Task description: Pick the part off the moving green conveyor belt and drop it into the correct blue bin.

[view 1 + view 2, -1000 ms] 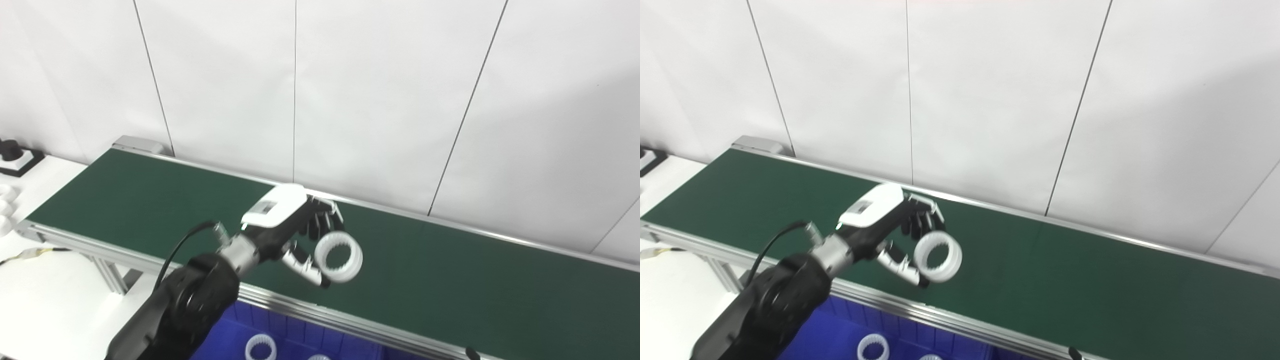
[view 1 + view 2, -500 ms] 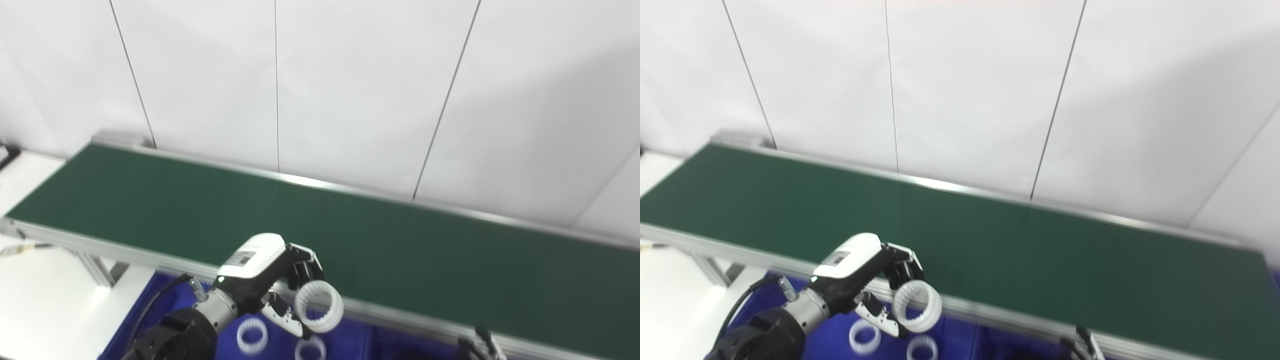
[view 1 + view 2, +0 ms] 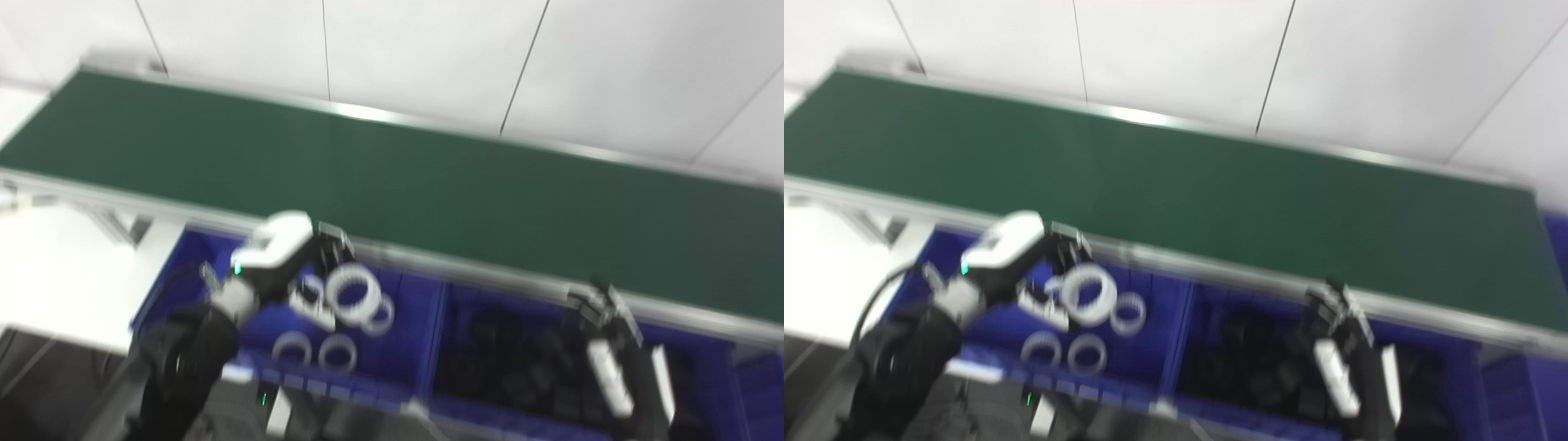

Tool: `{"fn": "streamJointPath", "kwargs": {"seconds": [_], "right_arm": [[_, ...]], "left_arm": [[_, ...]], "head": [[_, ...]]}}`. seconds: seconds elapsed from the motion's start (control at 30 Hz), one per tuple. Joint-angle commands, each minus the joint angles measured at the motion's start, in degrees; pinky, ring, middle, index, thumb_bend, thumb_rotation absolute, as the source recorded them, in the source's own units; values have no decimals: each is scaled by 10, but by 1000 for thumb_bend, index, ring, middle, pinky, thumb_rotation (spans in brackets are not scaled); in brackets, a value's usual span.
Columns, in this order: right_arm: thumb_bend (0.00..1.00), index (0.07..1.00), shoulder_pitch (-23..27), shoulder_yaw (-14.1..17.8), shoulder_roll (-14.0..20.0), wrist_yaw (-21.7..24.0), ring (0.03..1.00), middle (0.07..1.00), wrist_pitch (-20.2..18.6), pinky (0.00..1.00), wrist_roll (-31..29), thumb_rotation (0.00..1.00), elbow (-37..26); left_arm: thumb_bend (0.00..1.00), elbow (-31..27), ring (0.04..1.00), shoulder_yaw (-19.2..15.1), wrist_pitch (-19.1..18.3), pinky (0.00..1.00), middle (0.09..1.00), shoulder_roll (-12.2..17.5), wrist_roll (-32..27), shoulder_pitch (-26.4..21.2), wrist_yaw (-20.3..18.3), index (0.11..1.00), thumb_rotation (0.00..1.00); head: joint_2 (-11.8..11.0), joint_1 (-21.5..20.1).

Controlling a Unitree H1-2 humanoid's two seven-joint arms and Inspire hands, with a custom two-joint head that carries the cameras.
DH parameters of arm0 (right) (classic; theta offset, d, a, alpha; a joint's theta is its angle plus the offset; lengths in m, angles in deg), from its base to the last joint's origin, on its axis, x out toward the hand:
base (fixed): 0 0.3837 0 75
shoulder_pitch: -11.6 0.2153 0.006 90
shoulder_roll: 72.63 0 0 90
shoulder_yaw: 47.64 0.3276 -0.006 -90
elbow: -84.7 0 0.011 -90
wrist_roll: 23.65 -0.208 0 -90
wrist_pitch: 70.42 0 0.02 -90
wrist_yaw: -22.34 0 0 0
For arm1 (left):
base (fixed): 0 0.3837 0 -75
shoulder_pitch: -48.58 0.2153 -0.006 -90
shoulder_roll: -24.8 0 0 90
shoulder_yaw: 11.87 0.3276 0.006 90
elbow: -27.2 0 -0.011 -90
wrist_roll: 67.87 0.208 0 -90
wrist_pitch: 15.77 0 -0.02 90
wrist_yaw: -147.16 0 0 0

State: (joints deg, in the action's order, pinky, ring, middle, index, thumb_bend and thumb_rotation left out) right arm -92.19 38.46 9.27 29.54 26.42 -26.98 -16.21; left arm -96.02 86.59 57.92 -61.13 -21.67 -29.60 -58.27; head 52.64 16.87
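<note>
Across the upper half of the frame runs the green conveyor belt (image 3: 429, 177), bare of parts in both views, and below its near rail sit the blue bins: the left blue bin (image 3: 404, 355) at lower centre-left, holding loose white rings (image 3: 337, 353), and the right blue bin (image 3: 453, 318) at lower centre-right, filled with dark parts (image 3: 520, 367) too blurred to name. The left robot hand (image 3: 306, 275), at centre-left, is closed on the white ring (image 3: 350, 294), pinched at its left edge between thumb and fingers, so the ring lies just to the right of the palm and hangs directly over the left bin, above the rings already lying there. Its open face is turned mostly toward the camera, so it looks tilted and not flat. This hand is not plainly the nearer one; release here would likely land the ring among its own kind. The right robot hand (image 3: 1338, 331) waits at lower right over the dark-part bin, apparently holding nothing, its fingers too smeared to tell how far apart. The right eye view shows a clearer gap between held ring and a loose ring beside it; in the left eye view they overlap.
</note>
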Motion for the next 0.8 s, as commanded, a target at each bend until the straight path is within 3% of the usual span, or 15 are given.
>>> {"fn": "streamJointPath", "kwargs": {"seconds": [0.0,0.3,0.47,0.6,0.77], "right_arm": [[575,899,10,6,6,6,765,806,-19,701,-16,716,-26],[592,888,10,15,13,5,751,798,-32,678,-10,724,-35],[591,889,9,17,15,9,753,799,-28,680,-14,720,-33],[583,889,8,16,15,13,750,793,-20,676,-14,722,-29],[581,886,6,16,15,14,754,797,-17,686,-10,718,-26]], "left_arm": [[504,-2,453,-4,1,524,492,0,5,0,10,485,0],[504,33,448,0,5,469,497,-22,3,9,28,486,0],[504,50,453,3,8,517,491,-29,11,12,38,486,0],[504,73,451,11,21,504,495,-29,26,16,65,487,0],[504,123,448,15,54,493,493,-34,23,16,130,489,0]], "head": [[1,2],[-3,11],[-9,15],[-16,14],[-24,9]]}}
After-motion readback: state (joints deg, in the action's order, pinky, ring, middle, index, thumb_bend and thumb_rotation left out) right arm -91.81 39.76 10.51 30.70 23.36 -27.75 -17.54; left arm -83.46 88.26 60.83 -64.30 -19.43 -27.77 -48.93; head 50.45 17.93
